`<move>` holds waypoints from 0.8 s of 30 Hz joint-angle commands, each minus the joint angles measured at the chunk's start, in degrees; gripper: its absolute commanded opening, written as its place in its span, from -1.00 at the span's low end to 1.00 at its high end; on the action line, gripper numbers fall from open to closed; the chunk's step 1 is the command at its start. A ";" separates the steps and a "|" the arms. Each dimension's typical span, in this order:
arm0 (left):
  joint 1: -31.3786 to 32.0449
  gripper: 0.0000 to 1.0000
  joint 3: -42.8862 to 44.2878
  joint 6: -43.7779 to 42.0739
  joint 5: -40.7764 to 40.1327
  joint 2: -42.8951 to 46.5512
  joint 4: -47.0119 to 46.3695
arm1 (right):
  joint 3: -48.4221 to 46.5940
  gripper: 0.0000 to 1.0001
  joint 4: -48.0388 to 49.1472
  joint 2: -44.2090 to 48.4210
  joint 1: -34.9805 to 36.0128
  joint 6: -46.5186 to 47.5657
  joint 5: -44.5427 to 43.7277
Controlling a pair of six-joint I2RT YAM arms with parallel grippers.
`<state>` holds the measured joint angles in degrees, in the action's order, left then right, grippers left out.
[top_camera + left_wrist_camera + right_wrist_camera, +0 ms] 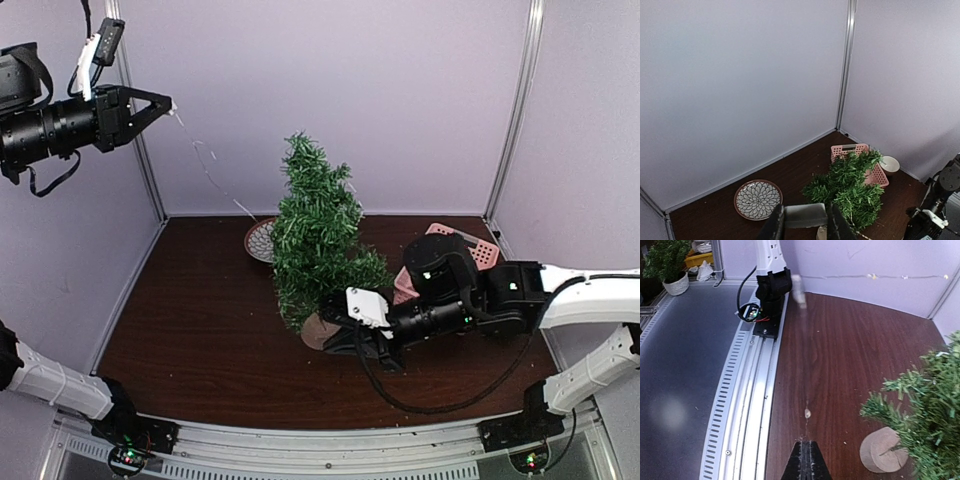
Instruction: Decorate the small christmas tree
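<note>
The small christmas tree (318, 240) stands upright mid-table on its round wooden stump (318, 330); it also shows in the left wrist view (850, 185), and its stump (882, 450) in the right wrist view. A thin wire light string (210, 165) runs from the tree's upper branches up to my left gripper (168, 103), raised high at the far left. That gripper (806, 220) is shut on a grey block at the string's end. My right gripper (335, 345) is well above the table in front of the tree, its jaws (805, 445) shut on the string, with a small bulb (807, 413) just past the tips.
A flower-patterned plate (260, 240) lies behind the tree on the left. A pink basket (480, 250) sits at the back right, with a white bowl (889, 164) beside it. The metal rail (747, 390) and the left arm's base (771, 290) line the near table edge.
</note>
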<state>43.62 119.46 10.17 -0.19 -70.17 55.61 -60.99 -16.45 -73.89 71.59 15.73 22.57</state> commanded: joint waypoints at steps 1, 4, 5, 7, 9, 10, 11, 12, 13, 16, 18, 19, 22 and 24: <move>-0.76 -0.74 -4.14 0.05 -9.14 2.24 -4.05 | -4.99 -1.00 -5.86 5.73 0.23 2.05 -9.94; -1.32 -0.74 -6.75 0.46 -14.64 3.00 -4.55 | -7.73 -1.00 -9.01 7.08 0.22 3.54 -13.08; -1.72 -0.74 -7.51 0.70 -15.92 3.08 -4.80 | -8.65 -1.00 -9.65 7.09 0.16 4.06 -14.08; -3.28 -0.74 -8.50 1.40 -17.31 2.76 -4.64 | -10.79 -1.00 -10.67 6.03 0.17 5.00 -16.18; -5.92 -0.76 -8.62 2.68 -17.47 2.32 -4.06 | -13.40 -1.00 -11.54 4.11 0.05 5.89 -17.34; -7.81 -0.76 -8.71 3.44 -17.82 2.10 -3.84 | -15.06 -1.00 -11.98 2.92 0.08 6.16 -17.46; -8.78 -0.76 -8.78 3.61 -18.58 1.86 -3.77 | -16.81 -0.99 -12.40 1.49 0.09 6.24 -17.39; -9.73 -0.76 -8.76 3.48 -19.59 1.63 -3.88 | -18.45 -0.98 -12.83 0.10 0.04 6.39 -17.24; -10.56 -0.76 -8.66 3.45 -20.54 1.35 -3.93 | -20.20 -0.97 -13.24 -1.38 0.06 6.54 -17.17; -13.72 -0.76 -7.82 3.09 -21.23 0.04 -3.75 | -26.30 -0.95 -14.98 -6.43 0.04 6.90 -16.11; -16.28 -0.76 -7.22 3.15 -20.34 -1.33 -3.12 | -29.08 -0.93 -16.01 -9.81 0.04 7.06 -14.87; -17.75 -0.76 -7.15 3.42 -19.57 -2.01 -2.89 | -30.06 -0.92 -16.16 -11.46 0.10 7.09 -14.34; -22.44 -0.77 -7.50 4.45 -15.55 -3.81 -3.12 | -32.44 -0.92 -16.04 -15.74 0.04 7.08 -14.19; -25.99 -0.78 -7.89 5.52 -11.79 -5.33 -4.26 | -34.41 -0.91 -15.79 -18.29 0.09 6.84 -14.70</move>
<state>22.94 111.22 13.45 -17.76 -73.01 54.46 -91.61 -30.76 -88.47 71.61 22.55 7.81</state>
